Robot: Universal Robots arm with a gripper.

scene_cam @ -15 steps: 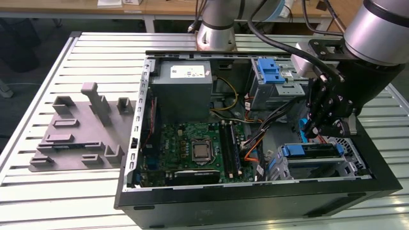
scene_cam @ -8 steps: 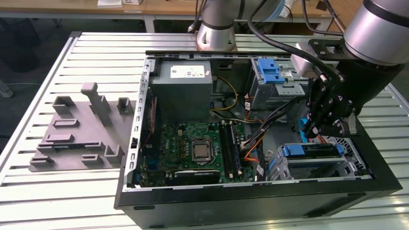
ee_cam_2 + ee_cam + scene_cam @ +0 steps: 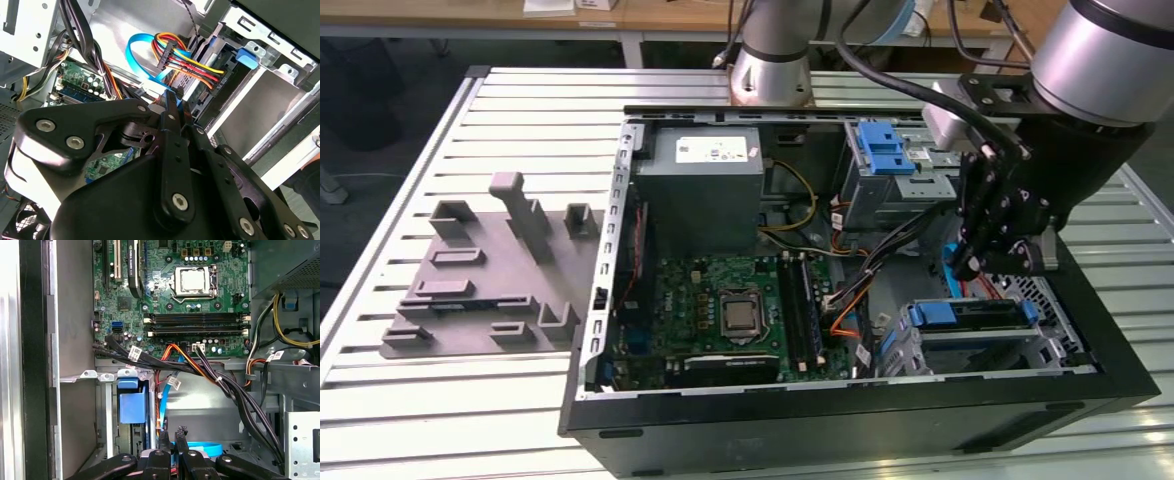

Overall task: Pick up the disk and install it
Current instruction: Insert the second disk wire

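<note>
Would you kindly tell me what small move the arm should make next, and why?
I would probably ease the gripper straight up a little: it sits deep in the case among the coloured cables, close to the disk, so a sideways move risks snagging them.

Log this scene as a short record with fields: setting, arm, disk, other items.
setting: open computer case on a slatted metal table
arm: gripper lowered inside the case, above the drive bay on the exterior view's right
disk: the disk with its blue frame lies in that bay, just under the gripper; whether it is gripped cannot be told
other items: green circuit board; grey metal box; grey moulded holder on the table beside the case
</note>
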